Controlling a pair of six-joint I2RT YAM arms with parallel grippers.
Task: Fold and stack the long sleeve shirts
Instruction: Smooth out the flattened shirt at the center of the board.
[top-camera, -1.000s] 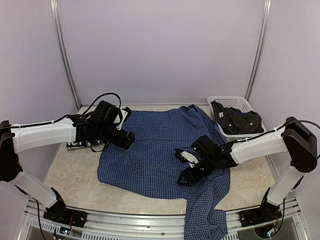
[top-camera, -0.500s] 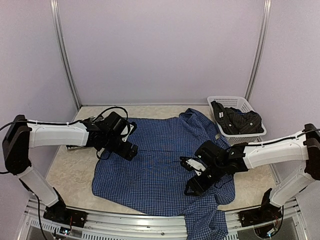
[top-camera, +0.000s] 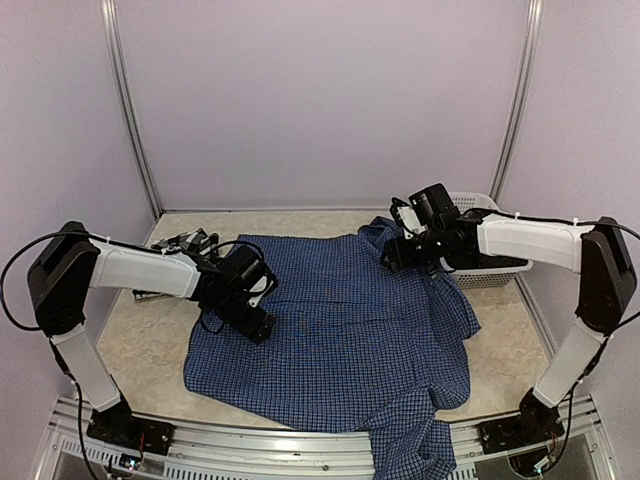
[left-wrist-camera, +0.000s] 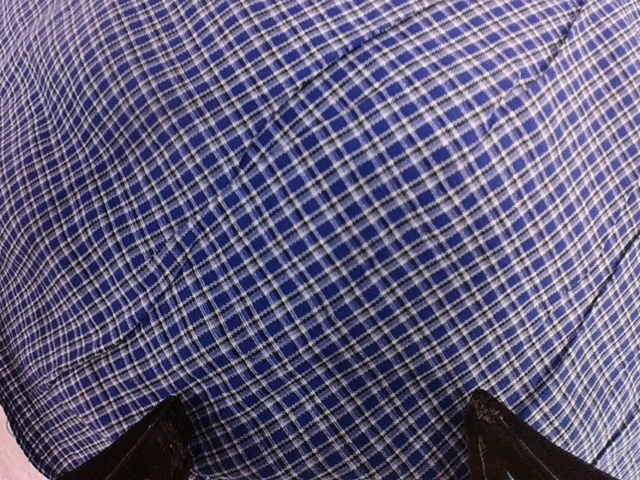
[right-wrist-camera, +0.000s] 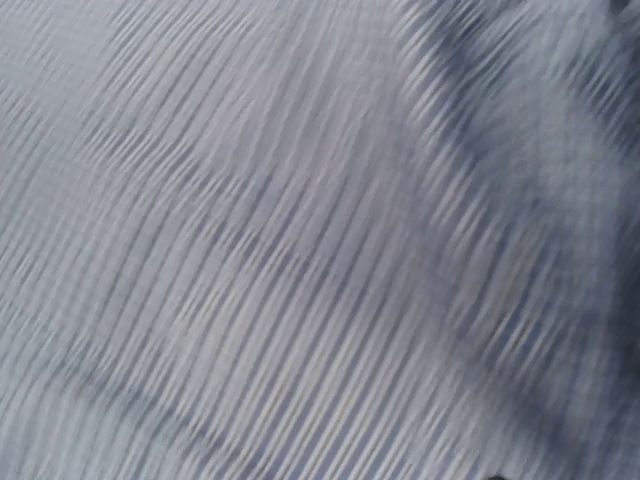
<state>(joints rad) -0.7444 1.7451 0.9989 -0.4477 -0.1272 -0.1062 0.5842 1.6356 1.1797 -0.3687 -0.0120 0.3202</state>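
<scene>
The blue shirt (top-camera: 340, 330) with the fine dark check lies open and mostly flat in the middle of the pale surface (top-camera: 140, 345). It covers a big part of it. There are some soft wrinkles in the cloth. One part of the shirt hangs down over the near edge at about 6 o'clock. The bunched-up top part of the shirt is at about 1 o'clock.

The left end effector (top-camera: 255, 322) is low over the shirt at the 9 o'clock side. In the left wrist view its two black fingertips (left-wrist-camera: 150, 452) are far apart, so it is open. Only the blue check cloth (left-wrist-camera: 320, 220) fills that view, and the fingers are not pinching any of it.

The right end effector (top-camera: 395, 252) is at the 1 o'clock end of the shirt, right by the bunched-up part. The right wrist view is very blurry and shows only streaky blue-grey cloth. This end effector is partly open, and it does not have hold of the shirt.

A white plastic basket (top-camera: 470, 198) stands at the 2 o'clock corner of the surface. The right arm crosses in front of it, so I cannot see what is inside.
</scene>
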